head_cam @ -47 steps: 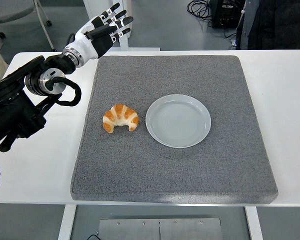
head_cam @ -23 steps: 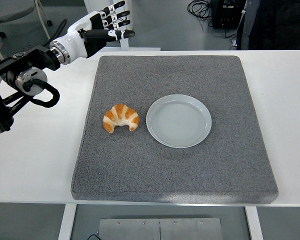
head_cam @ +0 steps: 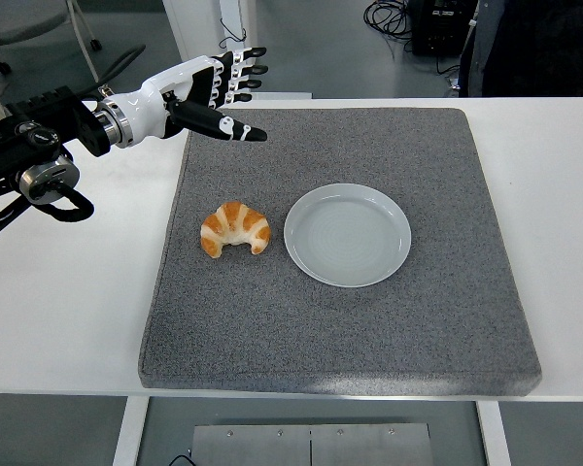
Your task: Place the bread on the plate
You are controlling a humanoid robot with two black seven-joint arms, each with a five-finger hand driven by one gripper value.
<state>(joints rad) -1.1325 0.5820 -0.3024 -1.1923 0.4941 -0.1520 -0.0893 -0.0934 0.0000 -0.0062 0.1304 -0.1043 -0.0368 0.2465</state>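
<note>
A golden croissant (head_cam: 234, 229) lies on the grey mat (head_cam: 369, 320), just left of a pale round plate (head_cam: 347, 234) that has nothing on it. My left hand (head_cam: 235, 97) reaches in from the upper left and hovers over the mat's far left corner, well behind the croissant. Its fingers (head_cam: 243, 70) are spread flat, the thumb points right, and it holds nothing. The right arm does not show.
The mat covers most of the white table (head_cam: 68, 291). Dark clothing hangs beyond the table's far right. Cables and chair legs lie on the floor behind.
My left arm has swung in from the left edge, and the hand has come down and rightward from beyond the table's far edge to over the mat's far left corner, fingers still spread.
</note>
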